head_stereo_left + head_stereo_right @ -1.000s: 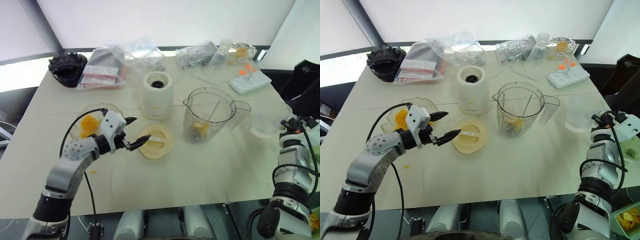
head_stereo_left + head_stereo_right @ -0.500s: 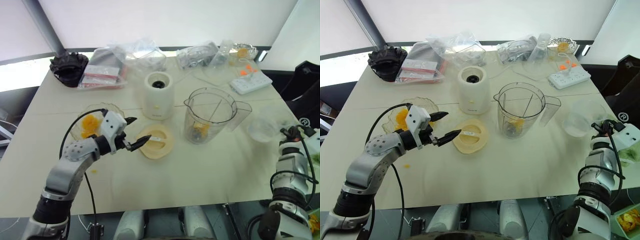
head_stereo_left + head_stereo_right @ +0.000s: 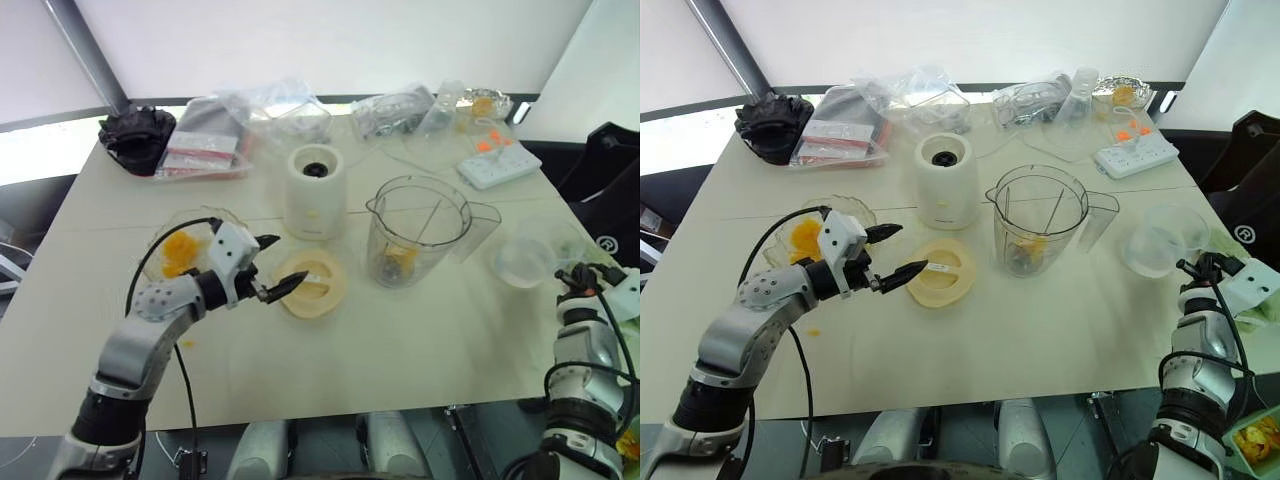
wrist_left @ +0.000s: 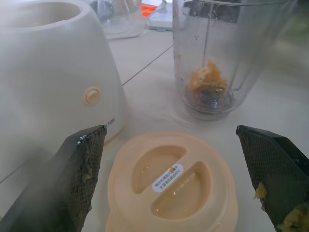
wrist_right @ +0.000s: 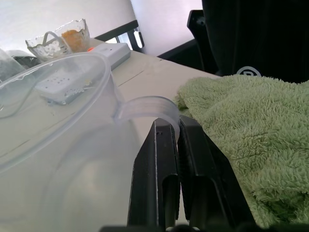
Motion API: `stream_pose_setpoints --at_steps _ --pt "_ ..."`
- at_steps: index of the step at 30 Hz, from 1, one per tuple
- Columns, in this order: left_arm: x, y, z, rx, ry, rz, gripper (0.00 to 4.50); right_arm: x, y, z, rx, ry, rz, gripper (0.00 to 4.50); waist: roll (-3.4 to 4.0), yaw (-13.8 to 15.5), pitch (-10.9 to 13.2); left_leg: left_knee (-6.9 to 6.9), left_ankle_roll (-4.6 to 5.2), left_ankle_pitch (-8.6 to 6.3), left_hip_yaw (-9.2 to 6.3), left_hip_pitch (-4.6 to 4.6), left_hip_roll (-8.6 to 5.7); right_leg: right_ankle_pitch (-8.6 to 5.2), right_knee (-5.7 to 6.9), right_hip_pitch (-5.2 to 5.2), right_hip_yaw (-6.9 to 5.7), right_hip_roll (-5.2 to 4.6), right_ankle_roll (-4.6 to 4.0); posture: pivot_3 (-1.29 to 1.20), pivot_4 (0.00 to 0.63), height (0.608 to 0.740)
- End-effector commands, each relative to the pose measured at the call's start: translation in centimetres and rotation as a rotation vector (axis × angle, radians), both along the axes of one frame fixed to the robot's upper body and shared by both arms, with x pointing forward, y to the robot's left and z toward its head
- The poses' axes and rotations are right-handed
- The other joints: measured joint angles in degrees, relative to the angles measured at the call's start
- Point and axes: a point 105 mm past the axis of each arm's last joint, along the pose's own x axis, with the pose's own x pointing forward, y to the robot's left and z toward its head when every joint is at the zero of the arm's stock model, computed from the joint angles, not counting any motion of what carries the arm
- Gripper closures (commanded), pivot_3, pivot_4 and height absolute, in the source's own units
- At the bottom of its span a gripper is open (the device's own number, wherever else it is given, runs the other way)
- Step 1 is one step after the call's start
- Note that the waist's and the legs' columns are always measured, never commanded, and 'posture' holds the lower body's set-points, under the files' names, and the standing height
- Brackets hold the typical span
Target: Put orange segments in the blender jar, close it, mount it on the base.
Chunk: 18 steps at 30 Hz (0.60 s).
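The clear blender jar [image 3: 420, 230] stands open right of centre, with a few orange segments [image 4: 207, 79] on its blade. More orange segments [image 3: 178, 248] lie in a scalloped glass bowl on the left. The cream base [image 3: 316, 192] stands behind the flat cream lid [image 3: 312, 283]. My left gripper [image 3: 285, 262] hovers open just left of the lid, pointing at it, with orange pulp on its fingers [image 4: 273, 179]. My right gripper [image 5: 177, 145] is shut on the handle of a frosted jug at the table's right edge.
Plastic bags [image 3: 270, 115] and a black object [image 3: 135, 135] lie along the far edge. A white power strip [image 3: 498, 162] and a small glass bowl [image 3: 485, 100] sit at the back right. A green towel [image 5: 251, 140] lies beside the right gripper.
My right gripper has sunk and drawn back toward the table's near right edge, still shut. The left gripper stays open over the lid's left side.
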Motion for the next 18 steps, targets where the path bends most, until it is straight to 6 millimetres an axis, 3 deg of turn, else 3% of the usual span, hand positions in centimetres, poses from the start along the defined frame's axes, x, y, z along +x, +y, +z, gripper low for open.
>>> stream_pose_setpoints --at_steps 1,9,10,12,18 --pt "0.0 -0.2 0.9 0.000 -0.042 -0.011 0.00 -0.2 0.1 -0.1 -0.033 0.038 0.011 4.46 0.00 0.00 0.00 0.00 0.00 0.00 0.00 0.00 0.00 0.00 0.00 0.00 0.00 0.00 0.00 0.00 0.150 0.740" --pt "-0.2 -0.3 0.6 0.002 -0.030 -0.023 0.00 -1.7 0.8 -0.8 -0.045 0.062 0.024 4.46 -0.08 0.19 -0.05 0.00 0.00 0.00 -0.03 0.02 0.01 -0.02 -0.02 0.04 -0.01 0.00 -0.02 0.00 0.150 0.740" --pt "-0.2 -0.4 0.6 0.001 -0.028 -0.026 0.00 -1.7 0.9 -0.7 -0.042 0.060 0.030 4.01 -0.09 0.19 -0.05 0.01 0.00 0.00 -0.03 0.02 0.01 -0.03 -0.02 0.05 -0.01 -0.01 -0.03 0.00 0.150 0.740" --pt "-0.2 -0.5 0.5 0.003 -0.025 -0.032 0.00 -1.7 0.9 -0.5 -0.038 0.054 0.036 3.55 -0.10 0.21 -0.05 0.01 0.00 0.00 -0.05 0.02 0.01 -0.03 -0.02 0.06 -0.02 0.00 -0.04 0.00 0.150 0.740" --pt "-0.2 -0.5 0.5 0.005 -0.024 -0.038 0.00 -1.8 0.6 -0.4 -0.065 0.077 0.015 0.50 -0.08 -0.10 -0.04 0.00 0.00 0.00 -0.01 0.02 0.01 -0.03 -0.03 0.03 0.00 -0.02 -0.04 0.00 0.150 0.740"
